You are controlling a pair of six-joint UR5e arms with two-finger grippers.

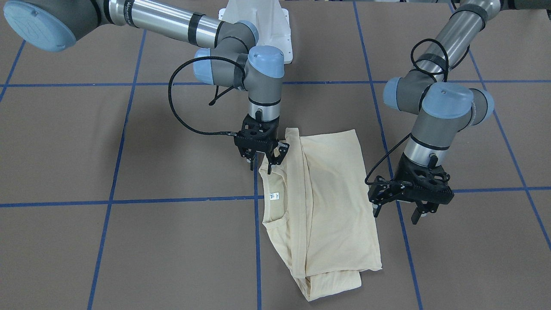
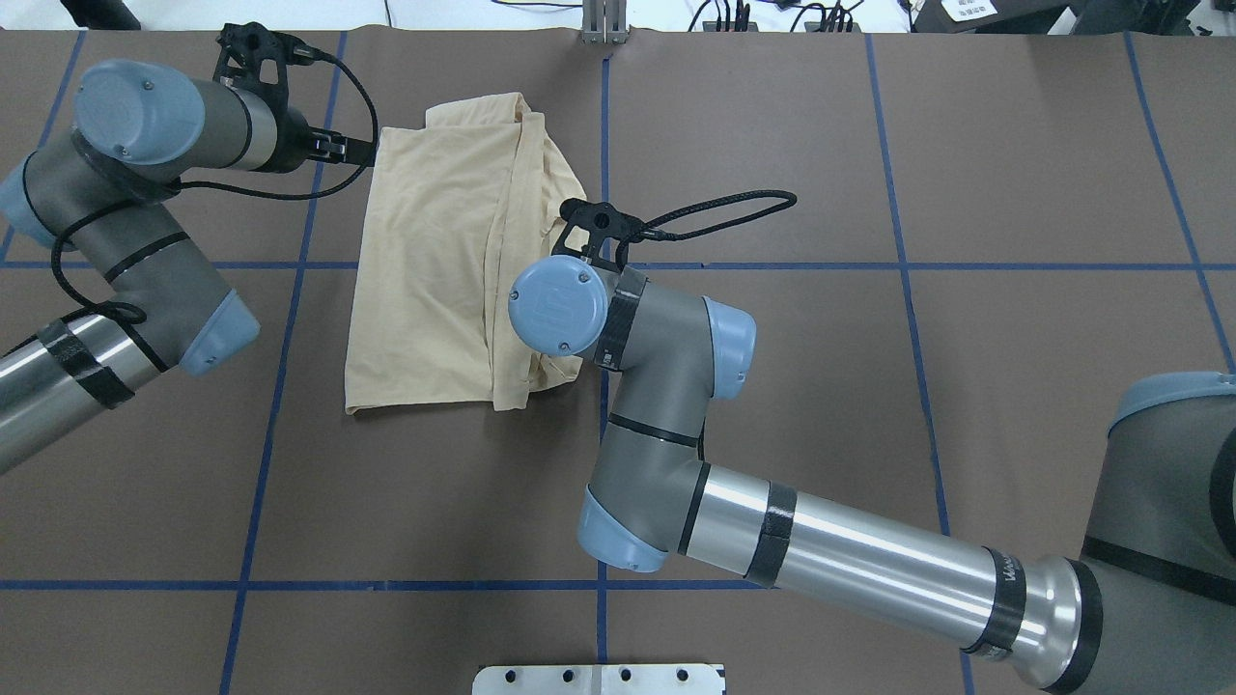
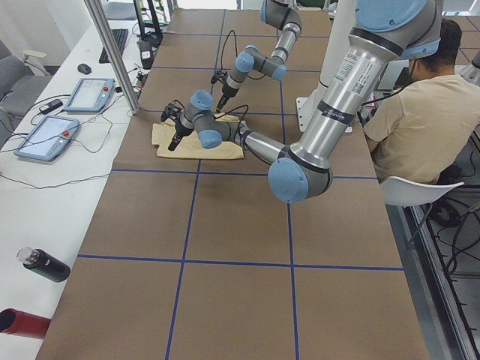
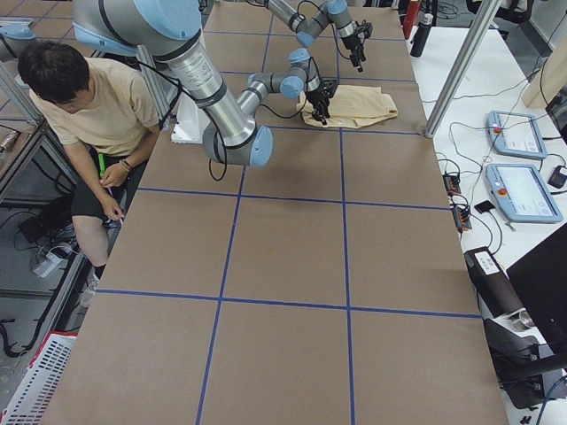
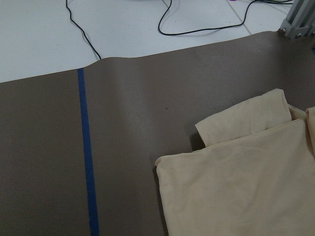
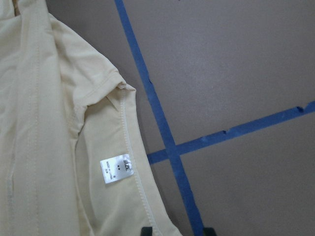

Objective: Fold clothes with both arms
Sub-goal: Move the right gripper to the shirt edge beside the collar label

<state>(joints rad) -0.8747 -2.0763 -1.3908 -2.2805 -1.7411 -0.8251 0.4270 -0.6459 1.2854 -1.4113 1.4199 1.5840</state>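
The pale cream-yellow thin knit shirt [image 1: 331,193] lies flat near the middle of the brown table [image 1: 129,146]. It is folded into a broad, rough rectangle, with its small white neck label [image 1: 273,196] facing up. It looks very light and very soft, so I think it will flop and bunch if you lift it by one spot only. It should not break, but the layers may slide apart. Your best places to hold look like the thick stitched neck edge and the corners, one for each arm, so the cloth is pulled flat between them. The right gripper [image 1: 261,168] hangs over the neck edge with its fingers apart and nothing in them. The left gripper [image 1: 396,217] hangs just beside the other long edge, fingers apart too, holding nothing. The table cover looks smooth and dull, with blue tape lines [image 1: 172,200] on it, so the shirt may drag a little. A person [image 3: 409,127] sits close by the robot, and flat control screens [image 3: 45,136] lie on the white side table [image 3: 45,217], so keep your swings small.
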